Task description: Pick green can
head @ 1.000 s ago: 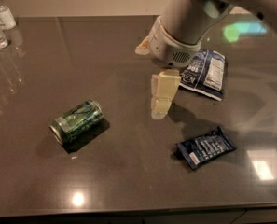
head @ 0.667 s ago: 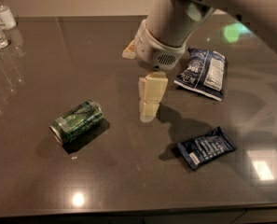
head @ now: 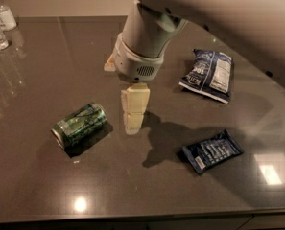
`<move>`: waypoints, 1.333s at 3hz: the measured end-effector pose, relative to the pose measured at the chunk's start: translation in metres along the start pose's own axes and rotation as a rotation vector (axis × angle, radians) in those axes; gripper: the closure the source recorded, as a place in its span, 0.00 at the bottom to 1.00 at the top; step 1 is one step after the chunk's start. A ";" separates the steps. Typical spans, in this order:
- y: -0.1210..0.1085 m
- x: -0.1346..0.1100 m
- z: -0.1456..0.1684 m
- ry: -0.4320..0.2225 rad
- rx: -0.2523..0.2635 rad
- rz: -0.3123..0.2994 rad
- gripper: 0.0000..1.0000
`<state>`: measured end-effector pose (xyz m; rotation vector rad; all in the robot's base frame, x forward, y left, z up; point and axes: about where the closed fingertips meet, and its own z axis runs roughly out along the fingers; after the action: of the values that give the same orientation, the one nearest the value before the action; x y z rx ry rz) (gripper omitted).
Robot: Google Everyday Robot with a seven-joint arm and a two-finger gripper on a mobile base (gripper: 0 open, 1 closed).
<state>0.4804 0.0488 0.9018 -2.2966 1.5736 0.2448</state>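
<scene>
Green can (head: pixel 79 125) lies on its side on the dark counter (head: pixel 41 186), shiny dark green with lighter green and black markings, silver rim end pointing to the near-left corner. It sits between centre and left edge. The pincer (head: pixel 133 128) hangs tip-down just beside the can on its centre side, not touching it, holding nothing; its fingers are apart.

Cream gripper (head: pixel 133 127) hangs beside green can (head: pixel 79 124) with black markings.
</scene>
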 end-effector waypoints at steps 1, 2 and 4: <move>0.002 -0.015 0.019 0.006 -0.031 -0.038 0.00; 0.002 -0.028 0.035 0.021 -0.053 -0.077 0.00; -0.001 -0.053 0.060 0.063 -0.090 -0.157 0.00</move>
<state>0.4653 0.1175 0.8639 -2.5049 1.4286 0.2095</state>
